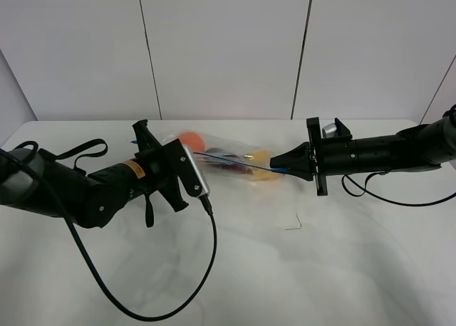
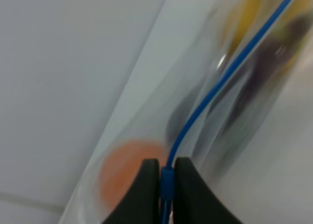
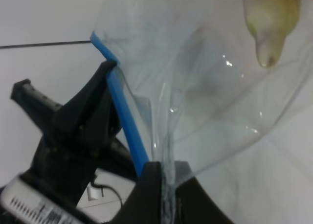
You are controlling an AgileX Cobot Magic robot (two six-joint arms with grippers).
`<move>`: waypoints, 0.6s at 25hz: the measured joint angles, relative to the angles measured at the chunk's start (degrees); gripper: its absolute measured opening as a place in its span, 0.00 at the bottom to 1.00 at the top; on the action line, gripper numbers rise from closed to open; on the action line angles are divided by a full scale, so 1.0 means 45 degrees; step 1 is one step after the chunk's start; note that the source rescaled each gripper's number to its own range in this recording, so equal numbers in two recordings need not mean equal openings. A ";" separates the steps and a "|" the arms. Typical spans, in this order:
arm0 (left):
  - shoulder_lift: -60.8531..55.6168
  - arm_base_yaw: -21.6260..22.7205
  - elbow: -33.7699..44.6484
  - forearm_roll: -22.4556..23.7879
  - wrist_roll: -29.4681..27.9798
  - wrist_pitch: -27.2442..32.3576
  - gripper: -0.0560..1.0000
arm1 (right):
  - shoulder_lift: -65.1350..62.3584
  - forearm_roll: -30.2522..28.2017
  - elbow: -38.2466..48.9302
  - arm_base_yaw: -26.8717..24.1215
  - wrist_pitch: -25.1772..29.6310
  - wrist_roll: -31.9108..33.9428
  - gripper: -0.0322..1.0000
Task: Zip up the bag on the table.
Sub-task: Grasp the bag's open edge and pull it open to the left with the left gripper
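**Stretching a fruit-filled bag (image 1: 228, 149) taut over the counter (image 1: 335, 262)**

The clear bag hangs in the gap between the two tools. Its blue zip strip (image 2: 232, 66) is drawn into a nearly straight line from one tool to the other. The left tool (image 2: 167, 168) is clamped shut right on the strip, at the end nearest the orange (image 2: 122, 172). The right tool (image 3: 166, 168) is pinched shut on the opposite corner of the bag, where the strip runs down to its fingertips. Whether the bag's underside touches the counter cannot be told.

The film looks thin, crinkly and slick, so it is likely to slip or bunch. The orange, aubergine (image 2: 266, 62) and yellow fruit (image 1: 261, 157) inside give it weight and sag. The firmer strip looks the best place to hold, with one tool anchoring an end and the other nipping the strip and running along it.
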 joint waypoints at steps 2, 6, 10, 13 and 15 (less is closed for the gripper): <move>0.0000 0.0512 0.0289 0.0150 0.0010 -0.0294 0.05 | 0.0000 0.0000 0.0000 0.0009 -0.0002 0.0052 0.03; -0.0010 0.1545 0.0890 0.0506 0.0046 -0.0971 0.05 | 0.0000 0.0009 0.0000 0.0088 0.0027 0.0253 0.03; -0.0010 0.2495 0.1483 0.0542 0.0057 -0.1694 0.05 | 0.0000 0.0009 0.0000 0.0153 0.0043 0.0332 0.03; -0.0010 0.3078 0.1820 0.0353 0.0057 -0.2214 0.05 | 0.0000 -0.0041 0.0000 0.0153 0.0043 0.0373 0.03; -0.0010 0.3173 0.1928 0.0529 0.0057 -0.2414 0.05 | 0.0000 -0.0026 0.0000 0.0153 0.0100 0.0373 0.03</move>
